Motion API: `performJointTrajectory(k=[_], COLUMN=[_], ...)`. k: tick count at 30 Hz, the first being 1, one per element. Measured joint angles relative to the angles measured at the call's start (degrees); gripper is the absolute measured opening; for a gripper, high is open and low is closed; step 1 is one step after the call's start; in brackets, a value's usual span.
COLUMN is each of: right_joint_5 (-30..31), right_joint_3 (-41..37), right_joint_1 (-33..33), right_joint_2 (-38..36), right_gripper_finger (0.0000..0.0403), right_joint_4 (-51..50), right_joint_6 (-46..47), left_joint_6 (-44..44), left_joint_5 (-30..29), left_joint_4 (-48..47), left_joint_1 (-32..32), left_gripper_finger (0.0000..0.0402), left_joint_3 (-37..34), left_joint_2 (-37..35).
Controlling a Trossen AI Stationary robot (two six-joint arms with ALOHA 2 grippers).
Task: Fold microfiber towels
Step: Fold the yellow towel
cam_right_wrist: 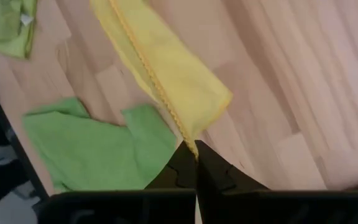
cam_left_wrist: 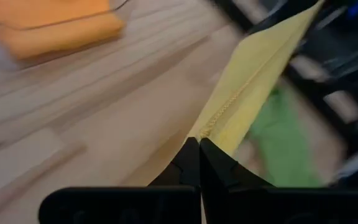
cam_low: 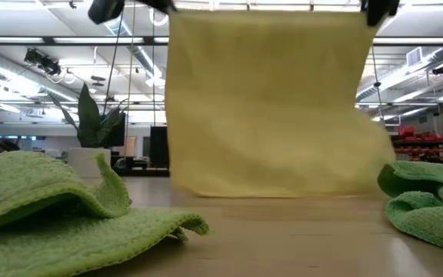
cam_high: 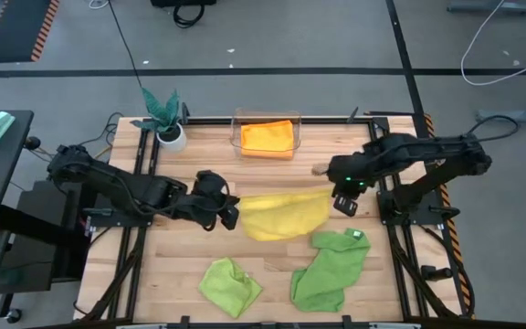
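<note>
Two grippers, left gripper (cam_left_wrist: 199, 146) and right gripper (cam_right_wrist: 196, 149), each pinching a corner of the plush yellow towel (cam_low: 271, 100) (stitched hem), hanging flat.

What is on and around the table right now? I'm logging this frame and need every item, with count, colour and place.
Yellow plush microfiber towel: one, yellow, held up off the table centre by two corners, hanging as a sheet in the low view.
Orange microfiber towel: one, orange, folded inside the bin.
Clear plastic bin: one, transparent, far middle of the table.
Lime green microfiber towel: one, lime green, crumpled at the near edge, left of centre.
Mid-green microfiber towel with a white tag: one, green, rumpled near the right front.
Teal-leaved plant in a white pot: one, far left of the table.
Wooden table: one, pale wood.
Left gripper: shut on the yellow towel's left corner.
Right gripper: shut on its right corner.
</note>
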Motion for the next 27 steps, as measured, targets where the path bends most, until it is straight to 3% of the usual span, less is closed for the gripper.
performJointTrajectory(k=[6, 12, 27], right_joint_5=[-1.85, -2.77, -3.53], right_joint_3=[-9.67, -16.65, -18.32], right_joint_1=[-6.92, -13.17, -21.20], right_joint_2=[0.00, -0.05, 5.27], right_gripper_finger=[0.0000, 0.0000, 0.0000], right_joint_4=[10.07, 16.87, 26.05], right_joint_6=[-6.15, -10.57, -19.37], left_joint_6=[-0.83, 4.29, 7.42], left_joint_5=[0.32, 1.60, 11.87], left_joint_4=[-6.78, -6.98, 0.63], left_joint_1=[3.13, 8.05, 18.05], left_gripper_finger=[0.0001, 0.0001, 0.0001], left_joint_3=[-0.12, -0.10, -11.19], left_joint_2=[1.10, 2.91, 3.65])
